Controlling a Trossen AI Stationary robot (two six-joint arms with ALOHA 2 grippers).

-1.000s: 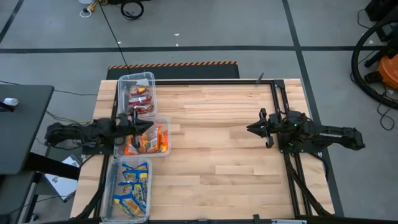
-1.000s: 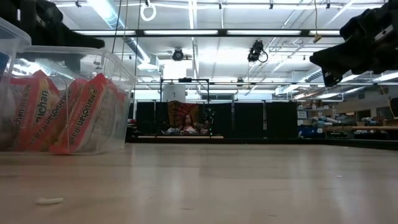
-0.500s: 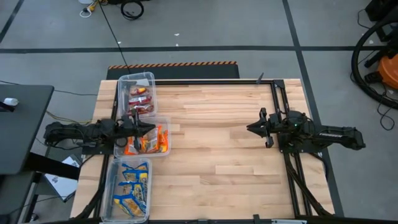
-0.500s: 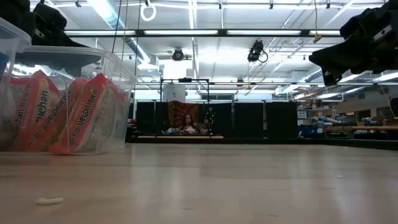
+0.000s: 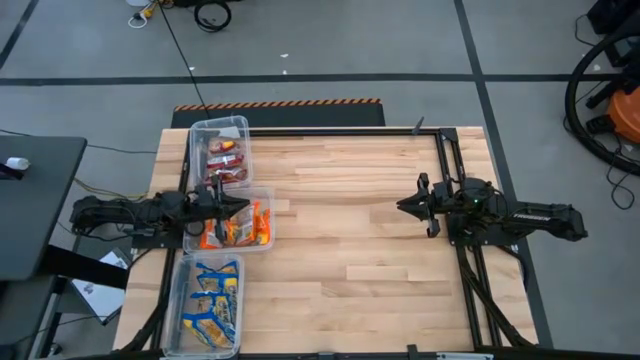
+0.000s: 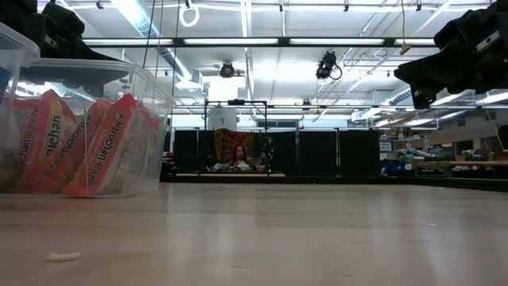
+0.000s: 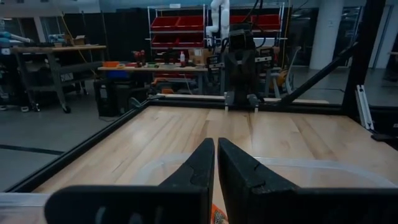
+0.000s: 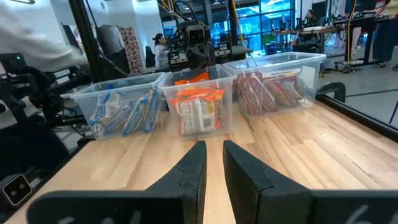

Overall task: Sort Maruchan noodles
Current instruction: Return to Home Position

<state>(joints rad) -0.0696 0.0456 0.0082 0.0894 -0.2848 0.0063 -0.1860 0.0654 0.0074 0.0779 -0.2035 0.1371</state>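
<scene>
How many packets each bin holds cannot be counted: the wrappers overlap, and in the high view the left arm covers part of the middle bin point(image 5: 271, 216). The low view cuts that bin off at the picture's edge and shows only upright orange packets point(image 6: 119, 143) through its wall.

3 clear, thin-walled plastic bins with rounded corners stand in a row along the left edge of the pale, plank-striped wooden worktop point(image 5: 350, 220). Seen from above, the top bin point(image 5: 218, 122) holds glossy red packets point(image 5: 226, 160), the middle 1 the orange, and the bottom bin point(image 5: 176, 300) holds blue-and-yellow packets point(image 5: 212, 300).

The left claw point(image 5: 241, 207) hovers over the middle bin, fingers pressed almost together, gripping nothing. The right claw point(image 5: 403, 207) hangs over the worktop's right side, well apart from the bins, with only a slim gap between its fingers, and is empty.
</scene>
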